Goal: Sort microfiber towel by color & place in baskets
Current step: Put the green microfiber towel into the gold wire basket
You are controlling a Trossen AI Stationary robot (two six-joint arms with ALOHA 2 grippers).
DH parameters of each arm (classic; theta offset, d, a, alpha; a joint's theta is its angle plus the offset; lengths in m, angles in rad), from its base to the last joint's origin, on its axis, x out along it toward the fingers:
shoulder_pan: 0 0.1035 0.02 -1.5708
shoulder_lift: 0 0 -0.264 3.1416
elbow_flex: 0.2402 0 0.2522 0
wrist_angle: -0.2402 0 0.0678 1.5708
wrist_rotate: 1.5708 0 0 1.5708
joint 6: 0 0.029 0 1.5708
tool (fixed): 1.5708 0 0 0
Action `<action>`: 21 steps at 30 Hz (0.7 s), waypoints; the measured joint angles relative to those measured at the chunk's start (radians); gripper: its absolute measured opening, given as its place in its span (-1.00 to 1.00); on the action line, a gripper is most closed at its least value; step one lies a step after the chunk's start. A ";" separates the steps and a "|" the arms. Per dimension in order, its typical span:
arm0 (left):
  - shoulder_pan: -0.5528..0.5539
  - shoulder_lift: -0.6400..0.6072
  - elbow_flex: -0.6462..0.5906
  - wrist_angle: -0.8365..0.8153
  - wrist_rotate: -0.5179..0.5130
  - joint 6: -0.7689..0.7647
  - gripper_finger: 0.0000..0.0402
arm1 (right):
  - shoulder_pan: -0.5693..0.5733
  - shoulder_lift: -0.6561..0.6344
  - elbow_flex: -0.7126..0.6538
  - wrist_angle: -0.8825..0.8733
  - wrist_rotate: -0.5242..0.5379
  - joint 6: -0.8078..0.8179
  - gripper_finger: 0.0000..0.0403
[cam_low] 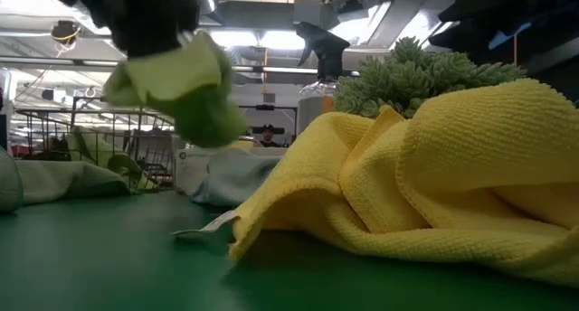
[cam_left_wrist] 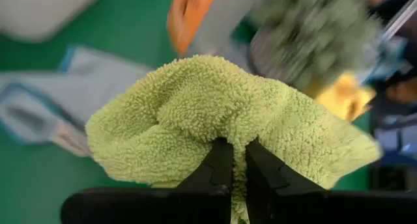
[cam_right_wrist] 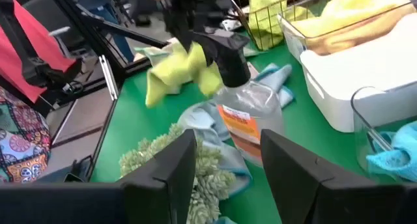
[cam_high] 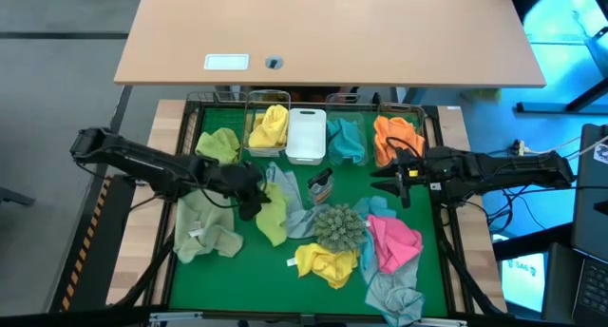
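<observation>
My left gripper (cam_high: 255, 192) is shut on a light green microfiber towel (cam_high: 272, 219) left of the table's middle. The towel also shows in the low view (cam_low: 192, 92) and the right wrist view (cam_right_wrist: 177, 71). My right gripper (cam_high: 388, 175) hovers part open at the right, with a spray bottle (cam_right_wrist: 242, 110) ahead of it. The baskets stand in a row at the back: one with a green towel (cam_high: 218, 144), one with yellow (cam_high: 269, 127), a white one (cam_high: 306, 137), one with teal (cam_high: 347, 140), one with orange (cam_high: 397, 137). My left gripper pinches a bunched fold of the green towel (cam_left_wrist: 236, 129) between its two fingertips (cam_left_wrist: 218, 168). The fingers slant downward from the table's left. The towel hangs in a loose bundle around and below the fingertips (cam_low: 204, 121), lifted clear of the table.
On the green mat lie a pale green towel (cam_high: 204, 230), a light blue one (cam_high: 285, 189), a yellow one (cam_high: 328, 262), a pink one (cam_high: 394, 240) and a grey one (cam_high: 394, 294). A spiky grey-green ball (cam_high: 339, 227) sits in the middle, near the spray bottle (cam_high: 320, 184).
</observation>
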 joint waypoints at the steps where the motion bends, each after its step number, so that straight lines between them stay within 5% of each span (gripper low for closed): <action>1: 0.000 -0.022 0.005 0.005 -0.015 0.000 -0.96 | 0.000 0.000 0.000 -0.004 0.000 0.000 -0.15; 21: 0.003 -0.522 0.021 -0.156 -0.567 0.081 -0.96 | 0.000 0.000 0.000 -0.004 0.001 -0.001 -0.15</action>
